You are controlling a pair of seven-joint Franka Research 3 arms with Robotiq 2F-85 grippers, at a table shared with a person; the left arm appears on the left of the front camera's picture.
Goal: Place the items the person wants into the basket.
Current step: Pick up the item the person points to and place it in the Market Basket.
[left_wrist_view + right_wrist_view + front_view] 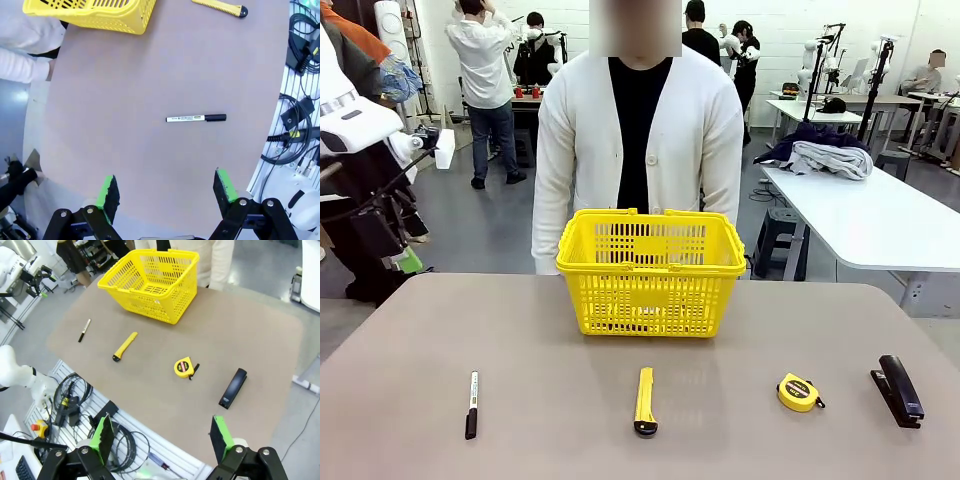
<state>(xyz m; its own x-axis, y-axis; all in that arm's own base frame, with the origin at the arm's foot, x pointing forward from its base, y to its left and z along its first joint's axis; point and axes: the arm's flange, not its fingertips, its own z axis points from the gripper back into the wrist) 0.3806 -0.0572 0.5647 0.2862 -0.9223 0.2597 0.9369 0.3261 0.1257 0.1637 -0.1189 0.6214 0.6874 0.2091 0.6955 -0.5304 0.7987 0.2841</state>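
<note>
- The left gripper (166,187) hangs above the near left part of the table (550,400), its green-padded fingers (108,192) spread wide with nothing between them.
- The right gripper (162,434) sits high over the robot's edge of the table, out past its rim above a tangle of cables. Its jaws are also spread wide and empty.
- A black marker (471,404) with a white barrel lies flat on the near left of the table. In the left wrist view the marker (196,118) is ahead of the open fingers and well apart from them.
- A yellow utility knife (645,401) with a black end lies near the middle of the front edge, black end toward the robot.
- The yellow basket (650,300) stands upright at the far middle of the table, handles folded down on its rim. It is just in front of the person (638,130) in the white cardigan, who stands close behind it.
- To the right of the knife lie a round yellow tape measure (798,392) and then a black stapler (898,390), each apart from its neighbours.
- All four small things lie in a loose row along the robot's side, none touching the basket.
</note>
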